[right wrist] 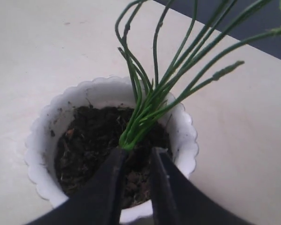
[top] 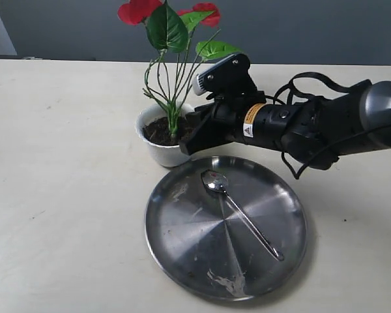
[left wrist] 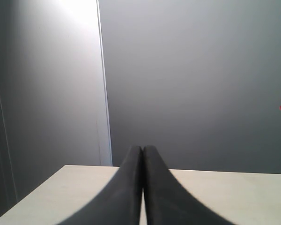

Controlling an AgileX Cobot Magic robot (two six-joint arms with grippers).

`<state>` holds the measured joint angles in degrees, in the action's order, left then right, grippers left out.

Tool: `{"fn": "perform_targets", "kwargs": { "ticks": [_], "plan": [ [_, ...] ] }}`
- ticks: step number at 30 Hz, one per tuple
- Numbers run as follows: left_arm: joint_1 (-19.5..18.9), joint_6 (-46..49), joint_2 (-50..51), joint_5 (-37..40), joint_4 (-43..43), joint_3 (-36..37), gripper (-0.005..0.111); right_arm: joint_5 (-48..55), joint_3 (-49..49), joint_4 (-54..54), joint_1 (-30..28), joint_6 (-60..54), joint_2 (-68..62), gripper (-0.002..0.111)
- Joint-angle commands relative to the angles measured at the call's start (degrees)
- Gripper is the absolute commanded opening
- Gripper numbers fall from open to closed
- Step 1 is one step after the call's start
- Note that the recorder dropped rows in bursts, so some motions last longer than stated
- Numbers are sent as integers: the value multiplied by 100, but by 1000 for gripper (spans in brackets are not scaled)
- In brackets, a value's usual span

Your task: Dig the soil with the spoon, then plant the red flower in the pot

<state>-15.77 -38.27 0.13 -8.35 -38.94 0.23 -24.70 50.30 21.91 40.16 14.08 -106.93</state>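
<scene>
**potbot_a:** Right gripper [right wrist: 133,161] is down over the pot [top: 158,151], jaws only a narrow gap apart with the base of the red flower [top: 173,98] stems right at the tips. It's not pinching them, but honestly we can't tell if it's about to or has just let go.

**potbot_b:** Agreed. Stems stand nearly upright out of the soil [right wrist: 91,145], so their long axis runs straight up while our gripper comes in low from the right side. Any move from here has to go without dragging the stems over.

**potbot_a:** And the left gripper [left wrist: 143,154]? Pressed closed, holding nothing, pointed at the wall, nowhere near.

**potbot_b:** Spoon [top: 238,212] lies in the steel plate [top: 176,254] just in front of the pot. We'd say the leaves overhead and the scalloped rim are what could snag.
</scene>
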Motion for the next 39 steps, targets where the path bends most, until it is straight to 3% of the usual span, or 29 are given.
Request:
{"fn": "perform_targets", "kwargs": {
  "ticks": [1,8,11,14,16,18,24,39],
  "plan": [
    [54,-14,-13,-23,12,-23,0,91,-27,-21,-18,3,91,21],
    [54,-14,-13,-23,12,-23,0,803,-121,2,-8,3,388,21],
    [54,-14,-13,-23,12,-23,0,982,-859,-24,-8,3,1541,19],
    [54,-14,-13,-23,12,-23,0,1434,-1612,-284,-8,155,2788,-1],
    [54,-14,-13,-23,12,-23,0,1876,-2078,-689,-8,566,3888,-1],
    [54,-14,-13,-23,12,-23,0,2801,-2286,-1332,-8,1080,5145,-1],
    [54,-14,-13,-23,12,-23,0,5339,-2286,-2759,-8,1163,7139,-1],
    [54,-14,-13,-23,12,-23,0,5579,-2265,-3084,-8,1163,8049,-1]
  ]
}}
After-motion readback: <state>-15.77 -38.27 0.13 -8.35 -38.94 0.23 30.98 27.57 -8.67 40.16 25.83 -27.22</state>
